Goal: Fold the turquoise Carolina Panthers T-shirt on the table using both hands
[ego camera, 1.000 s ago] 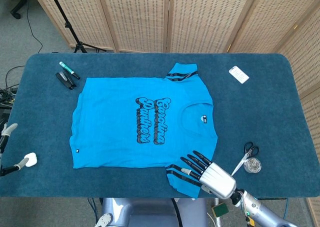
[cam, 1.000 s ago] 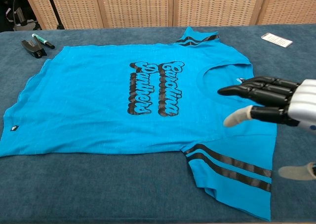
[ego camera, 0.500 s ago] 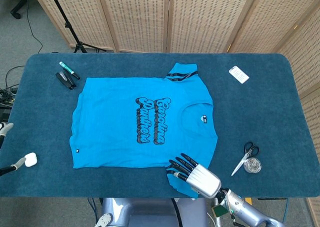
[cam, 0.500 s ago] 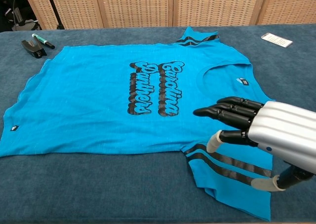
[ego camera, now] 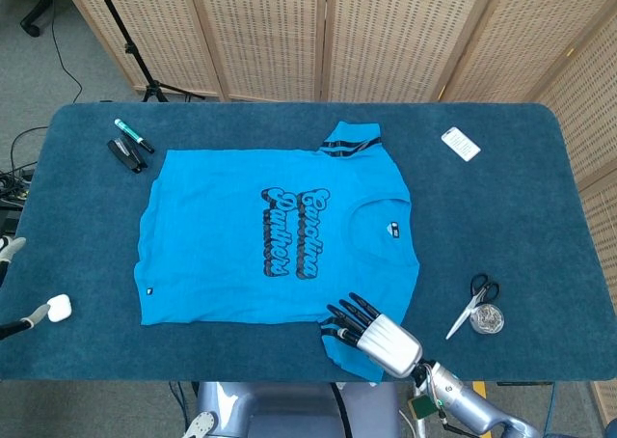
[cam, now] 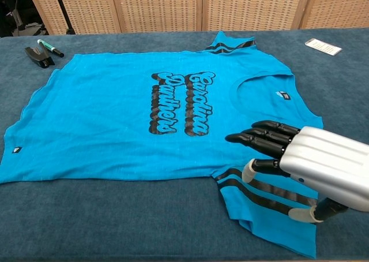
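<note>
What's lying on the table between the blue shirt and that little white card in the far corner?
Nothing: in the head view, only bare blue table cover separates the T-shirt from the white card. The chest view agrees.

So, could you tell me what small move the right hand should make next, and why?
Probably lower the right hand and close its fingers on the near striped sleeve. The hand hovers open right above that sleeve, and the T-shirt lies flat, not yet folded.
</note>
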Controlling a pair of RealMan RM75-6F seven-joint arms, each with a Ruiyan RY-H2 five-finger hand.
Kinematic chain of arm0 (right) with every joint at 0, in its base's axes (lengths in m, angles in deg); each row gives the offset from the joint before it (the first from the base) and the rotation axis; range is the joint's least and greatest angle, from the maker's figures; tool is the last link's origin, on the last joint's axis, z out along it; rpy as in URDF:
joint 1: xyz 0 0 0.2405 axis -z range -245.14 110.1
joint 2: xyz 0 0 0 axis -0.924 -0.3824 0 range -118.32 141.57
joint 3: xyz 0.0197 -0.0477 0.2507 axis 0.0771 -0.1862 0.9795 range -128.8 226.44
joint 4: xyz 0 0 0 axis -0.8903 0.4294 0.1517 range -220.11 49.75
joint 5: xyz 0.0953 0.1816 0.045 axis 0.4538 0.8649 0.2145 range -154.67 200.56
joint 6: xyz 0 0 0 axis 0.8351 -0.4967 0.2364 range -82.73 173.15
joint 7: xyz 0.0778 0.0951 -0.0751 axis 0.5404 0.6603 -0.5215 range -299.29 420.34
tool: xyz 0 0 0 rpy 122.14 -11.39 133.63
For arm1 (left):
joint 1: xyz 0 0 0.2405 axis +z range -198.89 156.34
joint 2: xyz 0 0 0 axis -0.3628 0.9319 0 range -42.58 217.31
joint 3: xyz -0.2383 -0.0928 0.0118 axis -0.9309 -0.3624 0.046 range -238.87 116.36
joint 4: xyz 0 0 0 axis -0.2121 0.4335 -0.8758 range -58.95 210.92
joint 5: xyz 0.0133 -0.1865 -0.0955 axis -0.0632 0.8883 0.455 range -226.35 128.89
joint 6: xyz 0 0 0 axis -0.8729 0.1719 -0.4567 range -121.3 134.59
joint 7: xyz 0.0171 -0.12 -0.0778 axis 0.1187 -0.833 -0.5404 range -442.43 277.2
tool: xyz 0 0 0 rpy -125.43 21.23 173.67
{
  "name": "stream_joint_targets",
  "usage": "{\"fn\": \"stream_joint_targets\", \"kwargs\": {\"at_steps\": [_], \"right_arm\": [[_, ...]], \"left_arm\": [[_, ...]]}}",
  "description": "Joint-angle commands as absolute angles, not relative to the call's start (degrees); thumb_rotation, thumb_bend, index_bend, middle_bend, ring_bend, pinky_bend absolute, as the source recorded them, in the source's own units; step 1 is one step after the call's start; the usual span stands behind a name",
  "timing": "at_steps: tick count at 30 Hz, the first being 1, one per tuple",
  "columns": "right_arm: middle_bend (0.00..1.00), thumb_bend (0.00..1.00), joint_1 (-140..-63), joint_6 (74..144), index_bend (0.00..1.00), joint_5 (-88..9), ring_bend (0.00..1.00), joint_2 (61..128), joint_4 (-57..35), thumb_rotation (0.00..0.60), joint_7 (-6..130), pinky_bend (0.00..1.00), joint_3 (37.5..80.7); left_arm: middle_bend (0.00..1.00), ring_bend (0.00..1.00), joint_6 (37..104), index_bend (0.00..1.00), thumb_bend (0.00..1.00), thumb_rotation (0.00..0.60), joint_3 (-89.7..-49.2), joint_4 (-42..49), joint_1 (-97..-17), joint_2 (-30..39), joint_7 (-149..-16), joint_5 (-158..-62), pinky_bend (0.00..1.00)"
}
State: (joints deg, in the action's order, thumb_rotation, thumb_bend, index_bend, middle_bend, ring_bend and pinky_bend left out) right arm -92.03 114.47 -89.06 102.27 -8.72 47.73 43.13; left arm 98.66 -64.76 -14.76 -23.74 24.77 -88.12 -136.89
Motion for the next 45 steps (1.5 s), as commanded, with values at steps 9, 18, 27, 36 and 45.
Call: {"fn": "stream_joint_targets", "kwargs": {"at_steps": [9, 18, 27, 36, 45], "right_arm": [[0.00, 0.00, -92.39, 115.34, 0.32, -88.06, 0.00, 104.42, -12.08, 0.600, 47.37, 0.01, 42.40], [0.02, 0.03, -92.49, 116.42, 0.37, -85.67, 0.00, 105.72, -14.11, 0.600, 49.02, 0.01, 43.23], [0.04, 0.31, -92.79, 117.40, 0.41, -84.72, 0.00, 106.07, -15.10, 0.600, 50.52, 0.01, 43.06], [0.04, 0.46, -93.17, 117.66, 0.48, -84.20, 0.00, 105.94, -14.65, 0.600, 50.20, 0.01, 42.83], [0.05, 0.49, -93.45, 118.00, 0.57, -83.89, 0.00, 106.20, -14.82, 0.600, 50.56, 0.01, 42.63]], "left_arm": [[0.00, 0.00, 98.16, 0.00, 0.00, 0.600, -64.69, -14.81, -23.88, 24.50, -87.24, -136.85, 0.00], [0.00, 0.00, 97.96, 0.00, 0.00, 0.600, -64.60, -14.88, -23.89, 24.23, -86.62, -136.86, 0.00], [0.00, 0.00, 97.99, 0.00, 0.00, 0.600, -64.57, -14.94, -23.84, 24.17, -86.32, -136.93, 0.00], [0.00, 0.00, 97.86, 0.00, 0.00, 0.600, -64.64, -14.96, -23.87, 24.22, -86.37, -136.80, 0.00], [0.00, 0.00, 97.77, 0.00, 0.00, 0.600, -64.59, -14.95, -23.90, 24.20, -86.30, -136.90, 0.00]]}}
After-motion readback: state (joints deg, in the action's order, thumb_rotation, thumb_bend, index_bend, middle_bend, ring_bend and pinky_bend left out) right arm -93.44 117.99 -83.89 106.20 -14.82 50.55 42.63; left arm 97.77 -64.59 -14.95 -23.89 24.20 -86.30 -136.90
